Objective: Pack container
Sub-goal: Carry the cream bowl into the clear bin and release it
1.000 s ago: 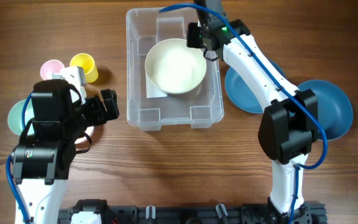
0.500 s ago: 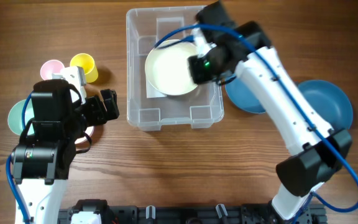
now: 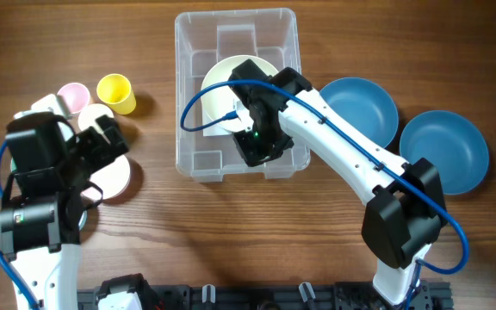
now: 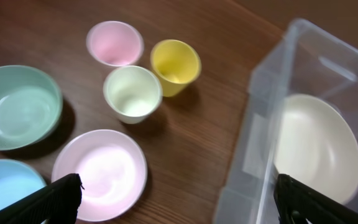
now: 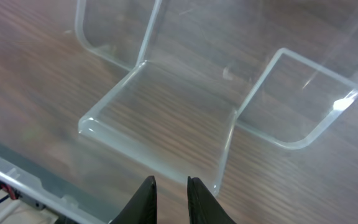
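Observation:
The container [image 3: 236, 26] is a clear rectangular bin at the back middle of the table, with a white bowl [image 3: 218, 82] lying inside it. My right gripper [image 3: 258, 151] hangs over the container's front part, nearly shut and empty. In the right wrist view its fingers [image 5: 171, 199] point at the clear moulded floor of the container [image 5: 166, 106]. My left gripper [image 3: 110, 151] is left of the container, wide open and empty [image 4: 179, 202], above a pink plate [image 4: 99, 174]. The container [image 4: 272, 93] and white bowl [image 4: 316, 146] show at that view's right.
Left of the container stand a pink cup [image 4: 114, 42], a yellow cup [image 4: 175, 62] and a pale green cup [image 4: 133, 93], with a green bowl [image 4: 17, 106] further left. Two blue bowls [image 3: 360, 103] [image 3: 444, 153] lie right of the container.
My right arm has swung from the container's back right corner, across the white bowl, to its front part. My left arm has shifted to the left. The bowl stays in the container.

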`<state>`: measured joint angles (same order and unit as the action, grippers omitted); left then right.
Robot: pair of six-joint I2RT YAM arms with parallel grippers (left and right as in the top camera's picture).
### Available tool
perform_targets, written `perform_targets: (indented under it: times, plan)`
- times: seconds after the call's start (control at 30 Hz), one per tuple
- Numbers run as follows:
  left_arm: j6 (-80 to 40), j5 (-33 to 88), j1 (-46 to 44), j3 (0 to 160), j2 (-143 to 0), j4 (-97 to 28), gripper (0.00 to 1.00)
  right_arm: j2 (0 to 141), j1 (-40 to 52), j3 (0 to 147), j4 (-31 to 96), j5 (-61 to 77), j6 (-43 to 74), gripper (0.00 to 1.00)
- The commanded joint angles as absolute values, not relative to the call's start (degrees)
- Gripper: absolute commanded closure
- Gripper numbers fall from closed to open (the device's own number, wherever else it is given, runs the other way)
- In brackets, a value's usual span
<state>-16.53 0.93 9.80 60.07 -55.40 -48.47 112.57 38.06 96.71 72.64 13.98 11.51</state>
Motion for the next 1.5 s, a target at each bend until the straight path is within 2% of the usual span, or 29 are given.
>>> perform_targets:
  times: [0.0,0.37,0.53,0.73,1.1,1.47]
  plan:
    - [-18.5,0.6,13.8,61.2,-55.1,-48.7,0.00,113.1,38.5,96.1,72.6,16.7,12.0,0.83]
    - [-18.5,0.6,14.7,61.2,-55.1,-48.7,0.00,113.1,40.5,96.1,78.8,23.7,10.7,0.92]
    - [-18.5,0.6,14.7,61.2,-55.1,-48.7,0.00,113.1,40.7,96.1,80.4,23.6,10.6,0.93]
    - [-18.5,0.6,14.6,61.2,-55.1,-48.7,0.00,113.1,37.8,96.1,68.5,11.4,10.7,0.93]
    - [-18.5,0.6,14.6,61.2,-55.1,-48.7,0.00,115.9,36.6,87.7,59.3,11.4,10.5,0.94]
    - [-18.5,0.6,14.6,61.2,-55.1,-48.7,0.00,119.4,36.3,87.6,47.2,2.9,12.3,0.93]
